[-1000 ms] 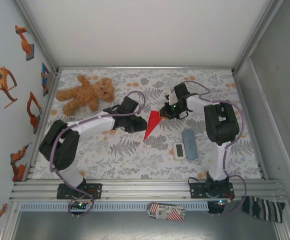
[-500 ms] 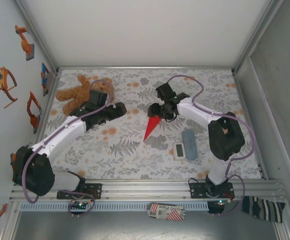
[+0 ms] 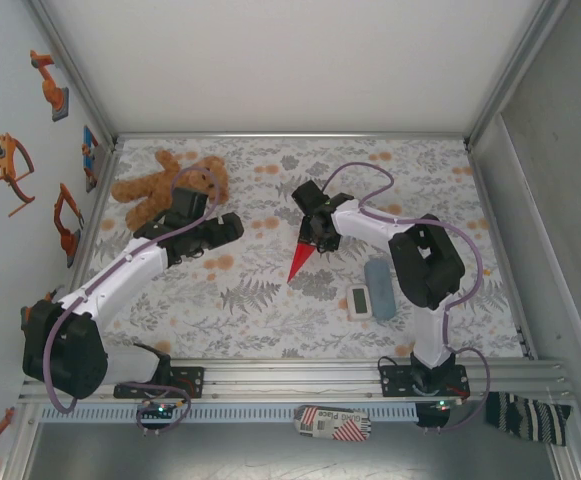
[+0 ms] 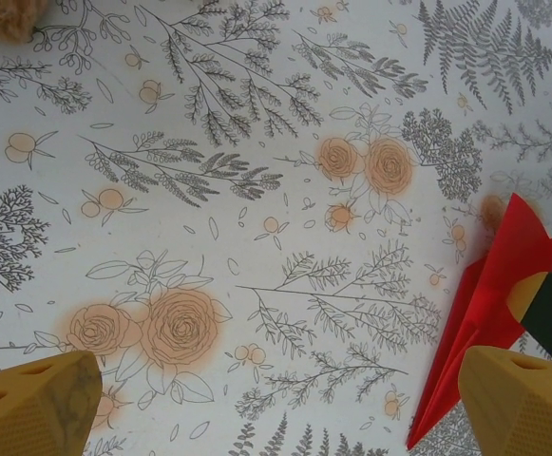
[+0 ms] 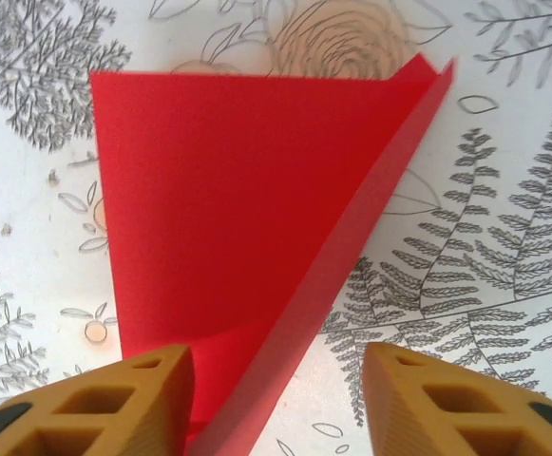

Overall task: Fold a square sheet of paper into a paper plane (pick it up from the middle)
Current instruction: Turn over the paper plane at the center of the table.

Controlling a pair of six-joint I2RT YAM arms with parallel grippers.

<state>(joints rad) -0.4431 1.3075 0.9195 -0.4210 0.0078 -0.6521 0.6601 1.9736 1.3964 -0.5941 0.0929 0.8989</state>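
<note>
Seemingly the folding is nearly done: the paper plane (image 3: 304, 252) lies as a narrow dart mid-way across the bench (image 3: 260, 325), my left claw (image 3: 230, 226) spread wide nearby, my right claw (image 5: 277, 378) half-open astride its blunt end.

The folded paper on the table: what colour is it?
The paper is plain bright red, best seen in the right wrist view.
</note>
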